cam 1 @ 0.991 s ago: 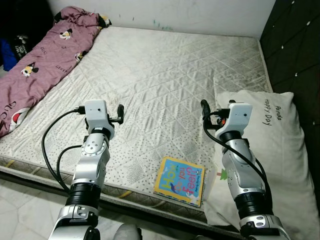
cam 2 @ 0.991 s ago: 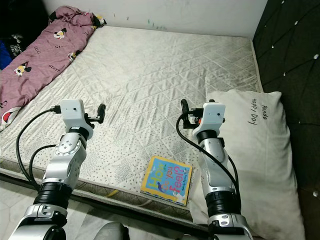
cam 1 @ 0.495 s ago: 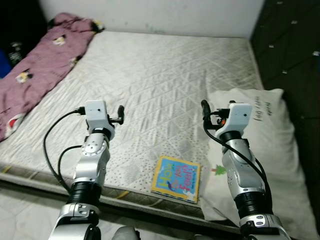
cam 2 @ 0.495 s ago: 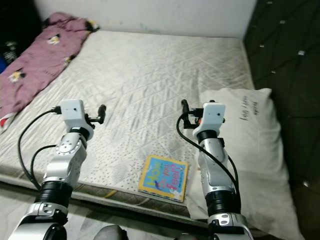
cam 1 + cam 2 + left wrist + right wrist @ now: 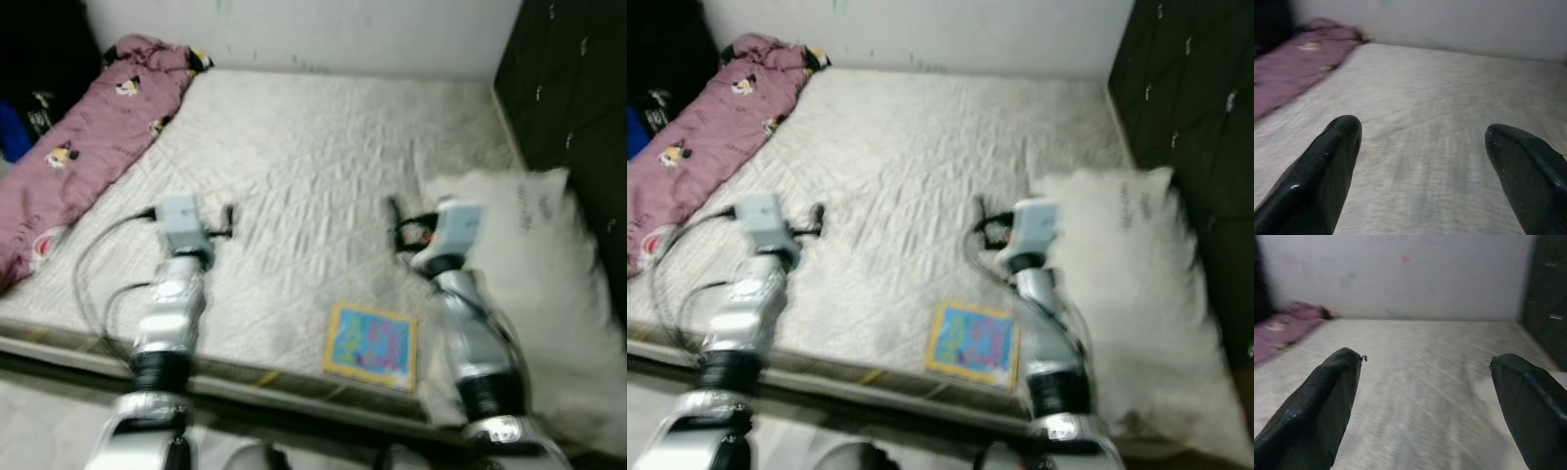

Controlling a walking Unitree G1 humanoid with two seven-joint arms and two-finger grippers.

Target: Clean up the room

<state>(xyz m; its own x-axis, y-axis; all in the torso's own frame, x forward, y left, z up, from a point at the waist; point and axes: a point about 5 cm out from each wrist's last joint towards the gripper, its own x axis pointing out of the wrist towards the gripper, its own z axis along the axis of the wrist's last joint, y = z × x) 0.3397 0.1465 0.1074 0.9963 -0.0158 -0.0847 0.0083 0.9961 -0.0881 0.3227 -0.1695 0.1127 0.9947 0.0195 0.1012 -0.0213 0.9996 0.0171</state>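
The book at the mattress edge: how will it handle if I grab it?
The book looks thin and lies flat on the mattress, so it probably needs an edge pinch and may flex. Its cover looks glossy, possibly slippery. Likely light.

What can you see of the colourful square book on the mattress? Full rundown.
The colourful square book lies flat, cover up, near the front edge of the grey quilted mattress. It has a yellow border around a blue cover with multicoloured lettering, unreadable in the blur. It sits beside the white pillow; contact between them can't be judged. Neither gripper touches it.
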